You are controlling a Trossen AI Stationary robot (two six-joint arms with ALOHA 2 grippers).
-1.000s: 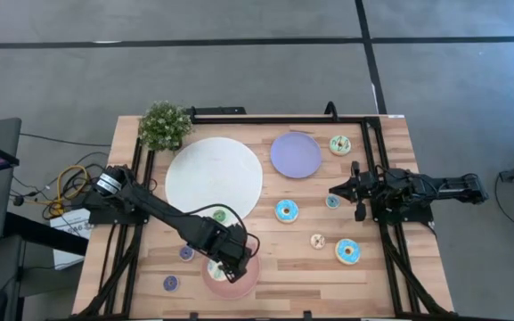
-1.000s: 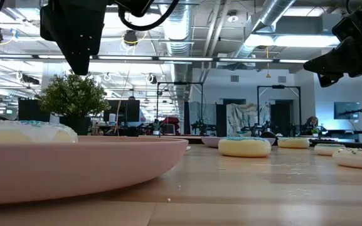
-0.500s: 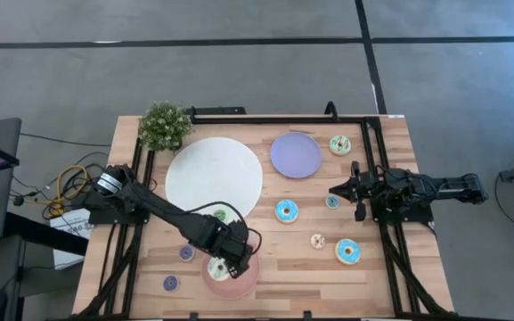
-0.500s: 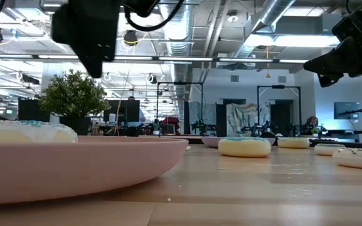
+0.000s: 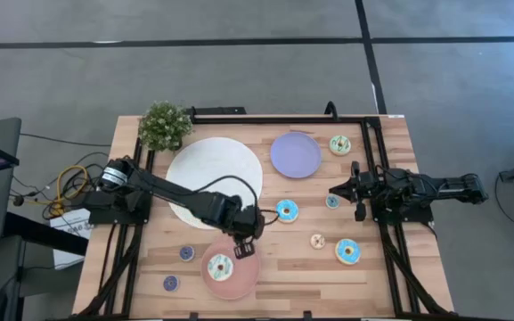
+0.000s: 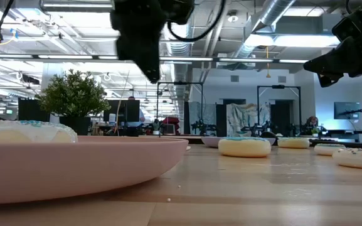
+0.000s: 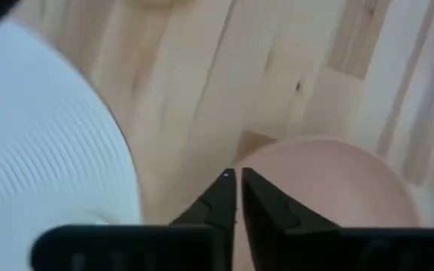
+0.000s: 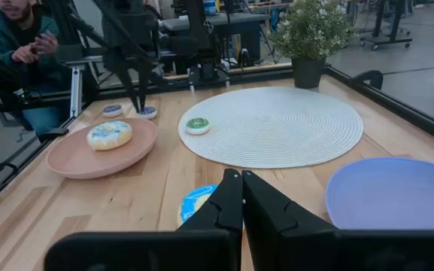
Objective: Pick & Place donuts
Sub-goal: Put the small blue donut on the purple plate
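A white donut with light blue icing (image 5: 221, 266) lies flat on the pink plate (image 5: 239, 283) near the table's front edge. My left gripper (image 5: 244, 249) hangs shut and empty just beyond the plate's far right rim, its fingers (image 7: 226, 197) pointing down above the wood. A mini green donut (image 8: 197, 125) rests on the white round mat (image 5: 214, 169). Other donuts lie flat on the table: light blue (image 5: 286, 211), sprinkled (image 5: 347, 251), pale green (image 5: 339, 144), and minis (image 5: 318, 241) (image 5: 331, 201) (image 5: 186, 253) (image 5: 170, 283). My right gripper (image 5: 332, 190) waits shut at the right.
A lilac plate (image 5: 296, 154) lies at the far middle and a potted plant (image 5: 164, 125) stands at the far left corner. Black frame rails (image 5: 377, 160) run along both sides. A person (image 8: 13, 34) sits beyond the table's left side.
My left gripper has drawn away from above the pink plate toward the table's far edge and slightly right, and its fingers have shut on nothing. The white and blue donut has stayed lying on the plate.
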